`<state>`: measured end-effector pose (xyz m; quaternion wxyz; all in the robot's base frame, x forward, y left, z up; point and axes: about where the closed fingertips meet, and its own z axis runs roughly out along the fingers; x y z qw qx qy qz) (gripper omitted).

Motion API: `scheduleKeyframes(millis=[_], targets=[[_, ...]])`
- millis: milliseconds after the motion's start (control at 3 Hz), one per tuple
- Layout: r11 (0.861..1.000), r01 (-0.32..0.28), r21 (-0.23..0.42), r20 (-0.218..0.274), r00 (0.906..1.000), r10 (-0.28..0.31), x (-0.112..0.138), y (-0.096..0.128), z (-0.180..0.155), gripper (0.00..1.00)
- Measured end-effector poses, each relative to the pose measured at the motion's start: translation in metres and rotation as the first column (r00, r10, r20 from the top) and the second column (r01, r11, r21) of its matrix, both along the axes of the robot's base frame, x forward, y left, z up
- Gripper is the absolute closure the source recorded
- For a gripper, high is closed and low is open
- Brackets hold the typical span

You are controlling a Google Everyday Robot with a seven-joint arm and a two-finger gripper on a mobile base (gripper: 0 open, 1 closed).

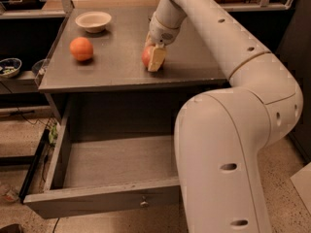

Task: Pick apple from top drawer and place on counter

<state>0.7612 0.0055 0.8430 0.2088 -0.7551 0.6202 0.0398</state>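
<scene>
The red apple (146, 56) rests on the grey counter (116, 69), right of its middle. My gripper (153, 57) reaches down from the white arm and sits around the apple, with one pale finger (157, 58) in front of it. The apple touches the counter's surface. The top drawer (112, 166) is pulled wide open below the counter and its inside is bare. Its front panel has a small metal pull (143, 202) at the centre.
A plain orange fruit (81, 48) lies on the counter's left side. A white bowl (93, 21) stands at the counter's back left. My large white arm (228, 144) covers the right of the drawer. A low shelf with a small dish (9, 67) is at the left.
</scene>
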Motion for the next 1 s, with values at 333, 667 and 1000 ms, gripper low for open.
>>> scheduleKeyframes(millis=[333, 667, 1000], targets=[[1.0, 0.0, 0.0, 0.0, 1.0, 0.0, 0.0, 0.0, 0.0, 0.34], [1.0, 0.0, 0.0, 0.0, 1.0, 0.0, 0.0, 0.0, -0.0001, 0.04], [1.0, 0.0, 0.0, 0.0, 1.0, 0.0, 0.0, 0.0001, -0.0001, 0.0]])
